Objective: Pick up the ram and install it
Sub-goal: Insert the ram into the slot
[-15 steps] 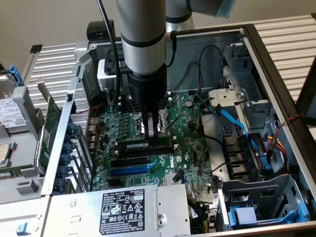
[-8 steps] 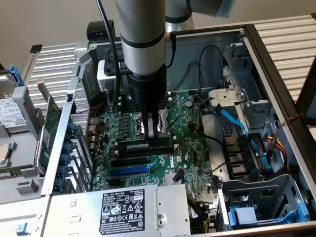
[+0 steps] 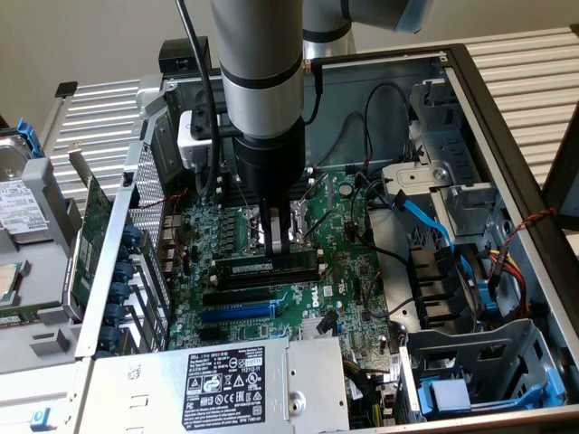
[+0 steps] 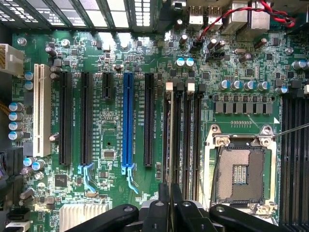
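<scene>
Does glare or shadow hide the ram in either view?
Exterior view: the light is even; the arm shades the board beneath it, yet the ram and its white label are readable under the hand. Wrist view: the vent openings wash out to white and the socket frame glints; the ram is edge-on and dim, but nothing hides it.

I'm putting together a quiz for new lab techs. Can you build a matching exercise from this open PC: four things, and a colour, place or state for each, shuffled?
1 ram
2 processor socket
3 flat data cable
4 power supply sticker

A blue
B between the jaws of the gripper
C black with white print
D bare, no processor

Pairs: 1-B, 2-D, 3-A, 4-C
</scene>
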Controlling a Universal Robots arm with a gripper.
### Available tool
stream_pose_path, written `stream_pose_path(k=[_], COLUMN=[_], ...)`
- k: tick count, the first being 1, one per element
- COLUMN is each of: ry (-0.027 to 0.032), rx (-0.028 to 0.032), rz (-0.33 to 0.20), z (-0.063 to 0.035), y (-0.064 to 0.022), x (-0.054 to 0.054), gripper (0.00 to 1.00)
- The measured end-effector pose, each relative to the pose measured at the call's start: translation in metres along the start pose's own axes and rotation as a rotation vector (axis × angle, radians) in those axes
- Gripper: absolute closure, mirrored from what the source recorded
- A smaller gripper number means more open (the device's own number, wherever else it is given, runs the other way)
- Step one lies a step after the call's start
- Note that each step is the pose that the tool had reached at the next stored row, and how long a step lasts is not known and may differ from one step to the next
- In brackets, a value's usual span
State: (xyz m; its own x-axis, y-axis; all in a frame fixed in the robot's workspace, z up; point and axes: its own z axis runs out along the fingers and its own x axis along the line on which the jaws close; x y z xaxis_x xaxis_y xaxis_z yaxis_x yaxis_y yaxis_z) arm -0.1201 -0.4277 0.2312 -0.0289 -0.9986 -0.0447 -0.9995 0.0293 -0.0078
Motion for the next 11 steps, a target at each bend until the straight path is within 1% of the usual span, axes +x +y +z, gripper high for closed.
stream_pose_path(k=[5,11], ry=[0.0000,-0.0002], rx=[0.0007,0.0040], rz=[0.000,0.000], z=[0.0007,0.0007], y=[0.0002,0.0007], x=[0.0000,0.0000], gripper=[0.87,0.87])
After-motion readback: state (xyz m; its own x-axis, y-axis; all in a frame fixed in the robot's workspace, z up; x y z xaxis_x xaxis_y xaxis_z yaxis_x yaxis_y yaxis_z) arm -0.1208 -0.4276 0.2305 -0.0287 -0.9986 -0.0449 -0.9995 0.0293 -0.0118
